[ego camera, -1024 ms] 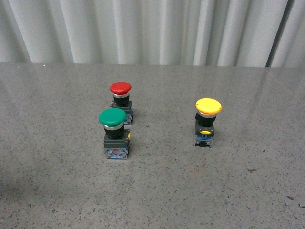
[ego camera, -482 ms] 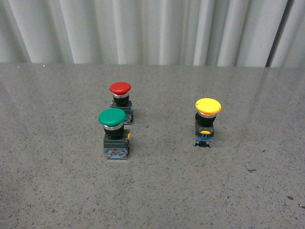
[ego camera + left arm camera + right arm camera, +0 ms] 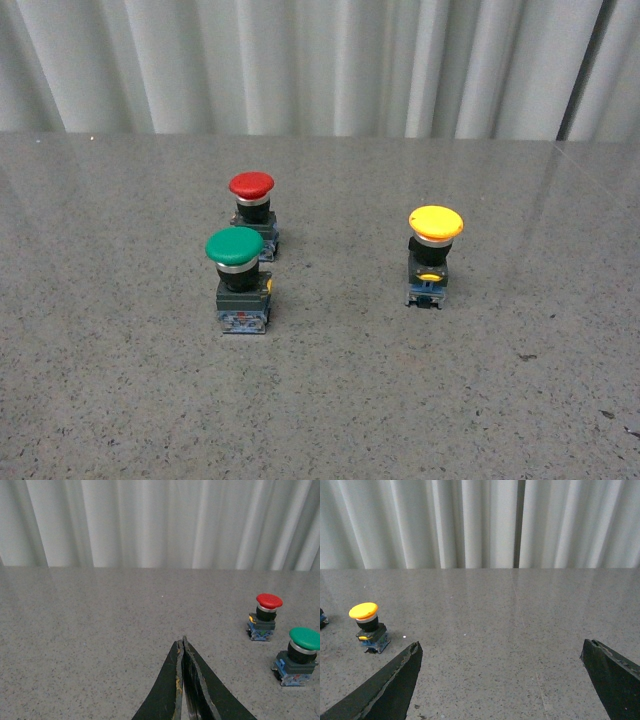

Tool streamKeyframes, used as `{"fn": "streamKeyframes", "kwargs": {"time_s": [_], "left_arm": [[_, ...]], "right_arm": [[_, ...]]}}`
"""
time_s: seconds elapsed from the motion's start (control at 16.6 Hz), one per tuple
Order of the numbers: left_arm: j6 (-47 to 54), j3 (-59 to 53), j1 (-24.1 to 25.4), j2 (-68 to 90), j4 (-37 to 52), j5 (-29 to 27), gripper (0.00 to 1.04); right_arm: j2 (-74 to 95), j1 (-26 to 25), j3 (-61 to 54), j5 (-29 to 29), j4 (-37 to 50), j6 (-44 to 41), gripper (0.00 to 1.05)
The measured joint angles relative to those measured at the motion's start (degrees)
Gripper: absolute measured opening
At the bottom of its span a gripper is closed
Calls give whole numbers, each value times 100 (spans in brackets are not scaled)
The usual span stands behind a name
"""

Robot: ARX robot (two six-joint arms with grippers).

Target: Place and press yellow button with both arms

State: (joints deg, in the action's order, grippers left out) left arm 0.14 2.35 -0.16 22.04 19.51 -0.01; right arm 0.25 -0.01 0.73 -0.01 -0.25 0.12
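The yellow button stands upright on the grey table, right of centre in the front view, with a wide yellow cap on a black body and a blue-grey base. In the right wrist view the yellow button sits well off to one side of my right gripper, which is open and holds nothing. My left gripper is shut, its fingertips pressed together over bare table, holding nothing. Neither arm appears in the front view.
A green-capped button and a red-capped button stand close together left of centre. Both the red-capped button and the green-capped button also show in the left wrist view. A pleated white curtain backs the table.
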Motion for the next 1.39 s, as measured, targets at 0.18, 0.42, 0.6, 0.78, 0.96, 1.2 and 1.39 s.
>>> {"fn": "streamKeyframes", "kwargs": {"time_s": [0.18,0.42,0.6,0.78,0.96,1.2,1.39], "left_arm": [[0,-157,0,-302,-57,0,2],[0,-157,0,-824,-562,0,2],[0,-157,0,-1099,-833,0,2],[2,-153,0,-1770,-1832,13,2],[-2,-153,11,-2142,-2028,-11,2],[-7,-153,11,-2142,-1976,0,18],[-4,-153,11,-2142,-1976,0,51]], "right_arm": [[0,0,0,0,0,0,98],[0,0,0,0,0,0,98],[0,0,0,0,0,0,98],[0,0,0,0,0,0,98],[0,0,0,0,4,0,98],[0,0,0,0,0,0,98],[0,0,0,0,0,0,98]]}}
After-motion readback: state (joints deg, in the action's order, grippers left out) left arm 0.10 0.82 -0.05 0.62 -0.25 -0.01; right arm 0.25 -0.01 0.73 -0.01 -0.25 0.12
